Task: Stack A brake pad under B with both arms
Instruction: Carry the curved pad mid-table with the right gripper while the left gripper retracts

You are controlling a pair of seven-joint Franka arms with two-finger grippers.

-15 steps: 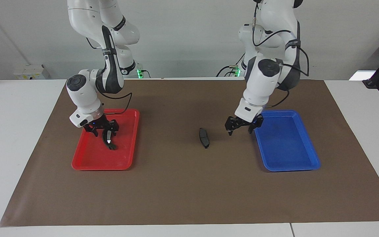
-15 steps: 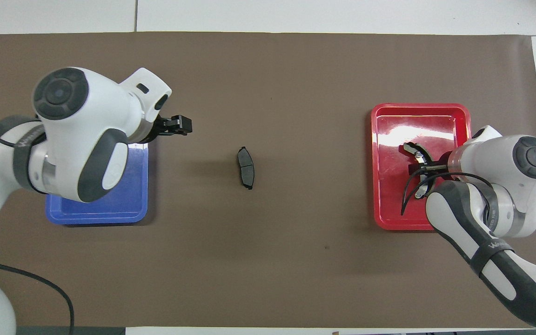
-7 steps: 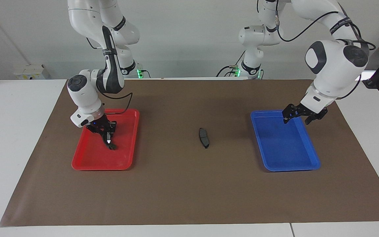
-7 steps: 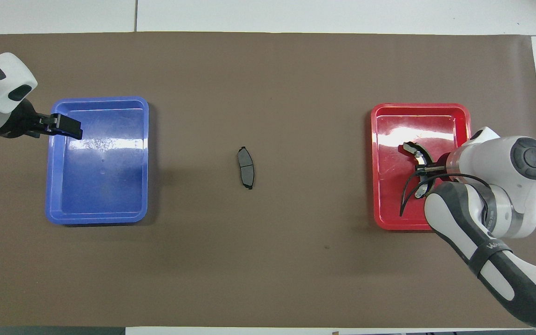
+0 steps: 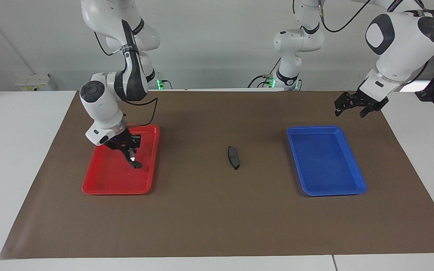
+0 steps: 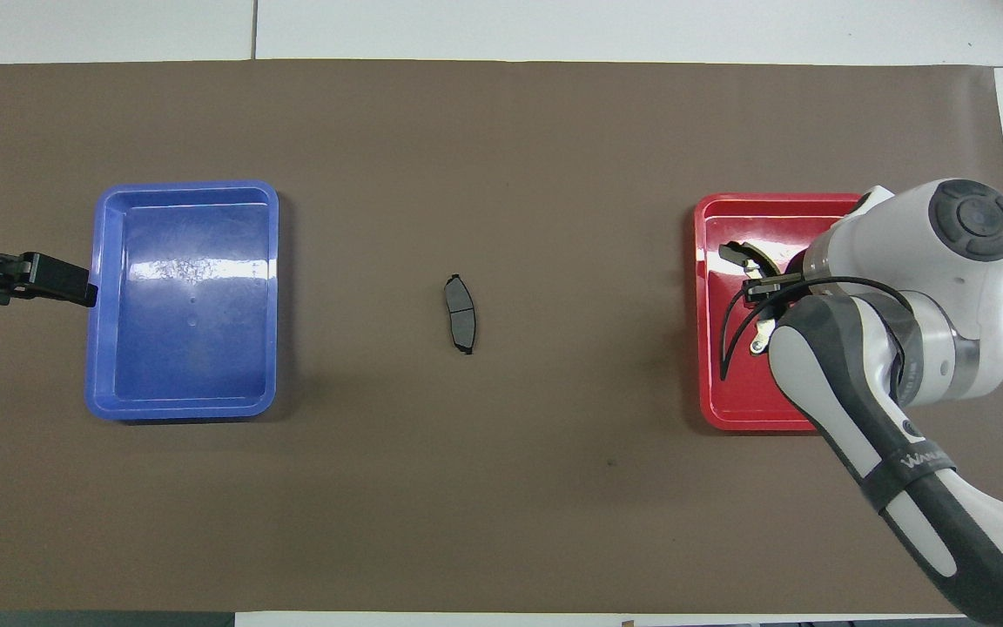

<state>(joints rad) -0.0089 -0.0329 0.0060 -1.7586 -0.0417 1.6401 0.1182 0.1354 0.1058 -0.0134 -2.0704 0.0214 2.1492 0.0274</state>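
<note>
right gripper (image 5: 131,155): over the red tray (image 5: 100,180), fingers pinched together on B (image 5: 135,163). From my seat it looks like I've got it by its middle.

B: long curved black piece with a shiny white spot, hanging tilted from the right gripper with its lower tip down by the tray floor. I honestly can't tell if that tip touches the tray or sits just clear of it. From overhead I catch both ends of it (image 6: 738,253) poking out, one on each side of the fingers.

left gripper (image 5: 349,107): parked up in the air over the brown mat (image 5: 209,210), at the left arm's end of the table and off the middle of the blue tray's (image 5: 356,177) outer edge. Fingers spread apart, nothing in them. From overhead it shows at the edge of the picture (image 6: 56,280), tips just beside the blue tray's rim.

A brake pad (image 5: 233,157): short dark pad lying flat on the mat about mid-table, between the two trays and well apart from both. Neither gripper is anywhere near it.

blue tray: sitting on the mat toward the left arm's end.

red tray: on the mat toward the right arm's end.
</note>
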